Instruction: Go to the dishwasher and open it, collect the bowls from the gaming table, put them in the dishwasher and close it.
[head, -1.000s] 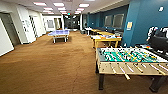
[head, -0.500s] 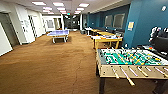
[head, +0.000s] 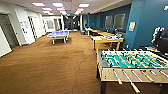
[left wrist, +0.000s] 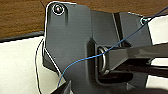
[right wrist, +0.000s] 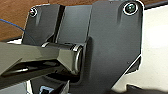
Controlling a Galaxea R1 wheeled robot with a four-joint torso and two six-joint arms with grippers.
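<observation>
No writing can be read anywhere; a yellowish sign on the blue wall is too blurred to make out. The head view looks down a long room with brown carpet. A football table with a green field stands close on the right, a blue ping-pong table far off to the left. Beyond the football table stands the gaming table with its yellow rim, carrying small coloured items, possibly the bowls. The wrist views show carpet, a white surface and a thin blue wire; whether either gripper is released or clenched cannot be told.
</observation>
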